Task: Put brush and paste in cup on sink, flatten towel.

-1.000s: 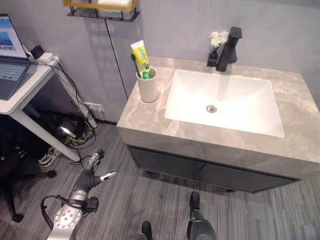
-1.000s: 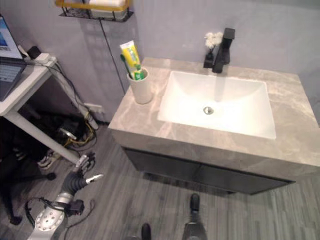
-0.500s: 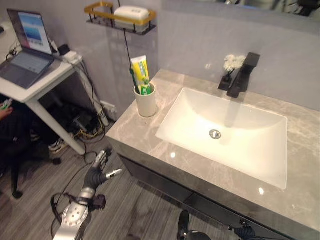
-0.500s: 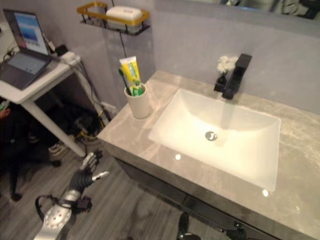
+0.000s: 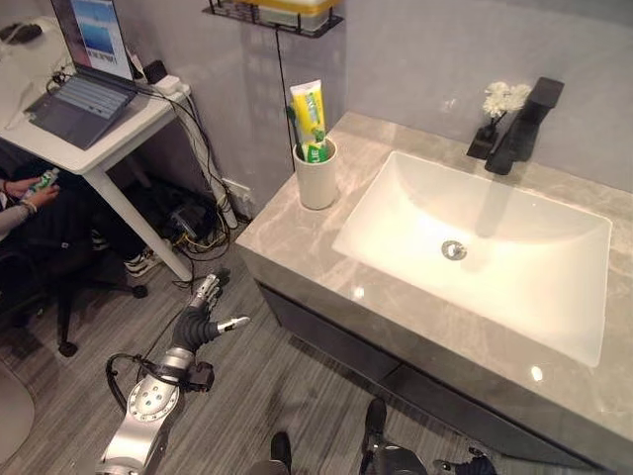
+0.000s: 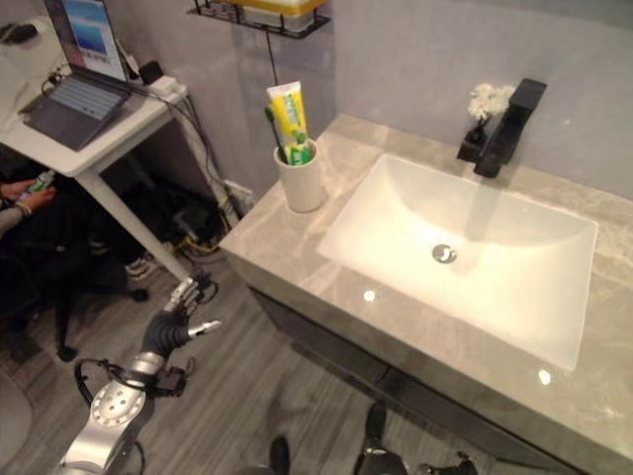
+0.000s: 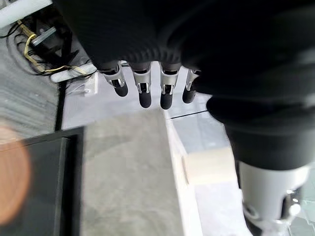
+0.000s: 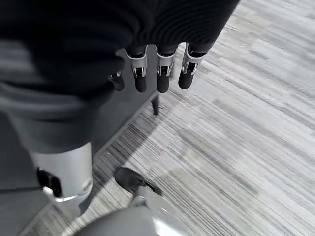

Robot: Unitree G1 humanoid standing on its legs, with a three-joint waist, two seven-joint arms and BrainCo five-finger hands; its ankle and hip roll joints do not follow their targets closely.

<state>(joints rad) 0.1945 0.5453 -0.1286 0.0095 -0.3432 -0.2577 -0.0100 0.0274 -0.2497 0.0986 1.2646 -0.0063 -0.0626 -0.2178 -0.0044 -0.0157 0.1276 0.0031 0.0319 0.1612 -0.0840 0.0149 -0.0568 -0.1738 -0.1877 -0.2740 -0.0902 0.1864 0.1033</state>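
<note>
The left hand (image 5: 203, 319) is held out level at about counter height beside the vanity, over the grey plank floor (image 5: 247, 396), fingers (image 7: 142, 93) straight and relaxed, thumb apart, holding nothing. Ahead and to its right, on the grey stone counter (image 5: 297, 233), stands the white cup (image 5: 316, 180) with the toothbrush (image 5: 296, 134) and toothpaste tube (image 5: 311, 121) upright inside, beside the white basin (image 5: 475, 252). The right hand (image 8: 157, 73) hangs with fingers loosely straight above the floor, empty.
</note>
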